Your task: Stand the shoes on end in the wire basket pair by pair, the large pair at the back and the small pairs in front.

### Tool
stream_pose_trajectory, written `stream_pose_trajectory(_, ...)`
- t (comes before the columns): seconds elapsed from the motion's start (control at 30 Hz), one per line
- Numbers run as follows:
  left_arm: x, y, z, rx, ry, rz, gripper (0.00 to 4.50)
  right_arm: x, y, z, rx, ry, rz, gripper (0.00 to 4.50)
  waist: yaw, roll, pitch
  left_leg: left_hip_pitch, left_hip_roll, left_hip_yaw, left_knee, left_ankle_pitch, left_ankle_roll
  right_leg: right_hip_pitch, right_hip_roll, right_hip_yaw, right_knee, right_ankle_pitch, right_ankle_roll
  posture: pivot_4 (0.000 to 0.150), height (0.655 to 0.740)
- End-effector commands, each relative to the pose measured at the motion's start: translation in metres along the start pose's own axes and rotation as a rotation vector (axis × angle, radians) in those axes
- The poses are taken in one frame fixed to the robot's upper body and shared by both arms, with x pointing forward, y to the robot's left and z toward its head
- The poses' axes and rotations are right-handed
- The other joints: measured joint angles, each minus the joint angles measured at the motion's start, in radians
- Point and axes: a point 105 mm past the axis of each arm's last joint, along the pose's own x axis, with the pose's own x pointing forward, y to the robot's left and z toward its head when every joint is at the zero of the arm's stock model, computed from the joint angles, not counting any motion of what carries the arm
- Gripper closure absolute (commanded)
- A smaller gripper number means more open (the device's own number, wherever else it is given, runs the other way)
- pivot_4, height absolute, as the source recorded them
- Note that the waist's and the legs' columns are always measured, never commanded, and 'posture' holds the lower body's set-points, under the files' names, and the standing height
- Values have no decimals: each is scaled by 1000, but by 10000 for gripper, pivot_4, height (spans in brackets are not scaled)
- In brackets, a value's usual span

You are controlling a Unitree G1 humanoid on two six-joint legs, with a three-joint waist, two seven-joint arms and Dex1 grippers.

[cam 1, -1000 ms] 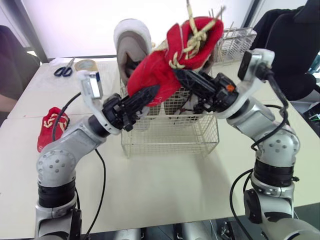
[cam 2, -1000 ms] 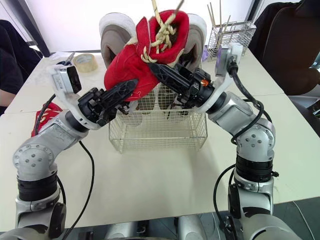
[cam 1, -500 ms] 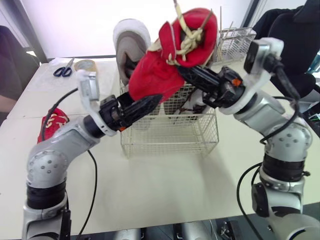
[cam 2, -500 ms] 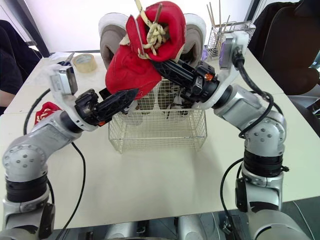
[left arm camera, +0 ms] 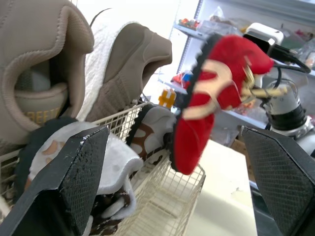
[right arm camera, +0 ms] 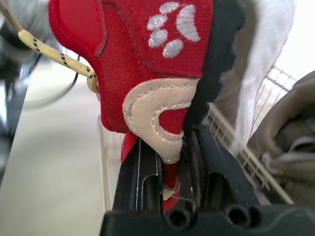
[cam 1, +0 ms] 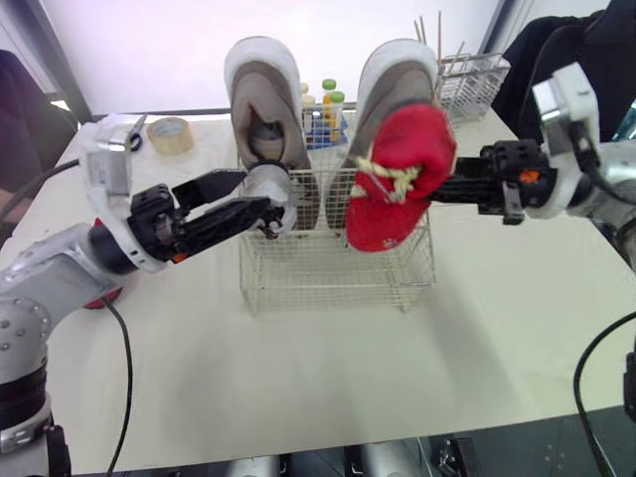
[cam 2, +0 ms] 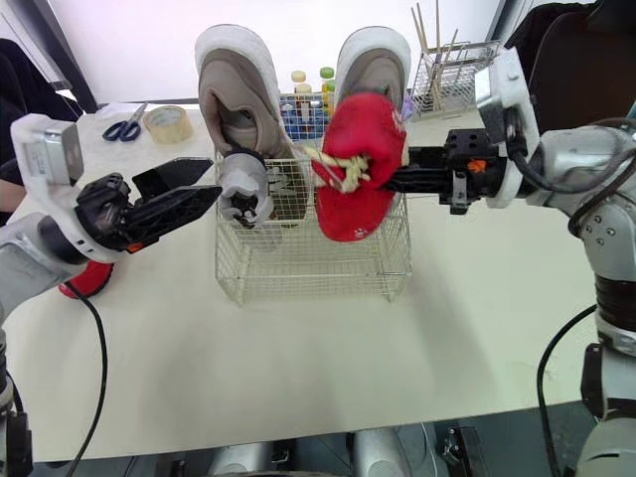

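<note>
Left eye view: two tan shoes

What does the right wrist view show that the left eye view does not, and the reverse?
Right wrist view: a grey paw print on the heel of the red shoe. Left eye view: the open left gripper and a tape roll on the table. Both: the right gripper shut on the red shoe, the wire basket and the tall beige shoes standing in it.
</note>
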Motion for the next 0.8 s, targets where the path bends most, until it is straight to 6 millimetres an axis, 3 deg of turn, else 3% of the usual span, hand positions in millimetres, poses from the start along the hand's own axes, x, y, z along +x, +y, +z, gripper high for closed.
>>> stream_pose_trajectory(0.03,-2,-2,10,44,-25,3,583,-7,0,-3,-116,92,37,42456,0,0,0,0,0,0,0,0,0,0,0,0,0,0,0,1500,7400)
stream_pose_trajectory(0.8,6,-2,10,62,-18,-2,583,4,7,-76,-178,280,154,42456,3,0,0,0,0,0,0,0,-1,0,-2,0,0,0,0,1500,7400)
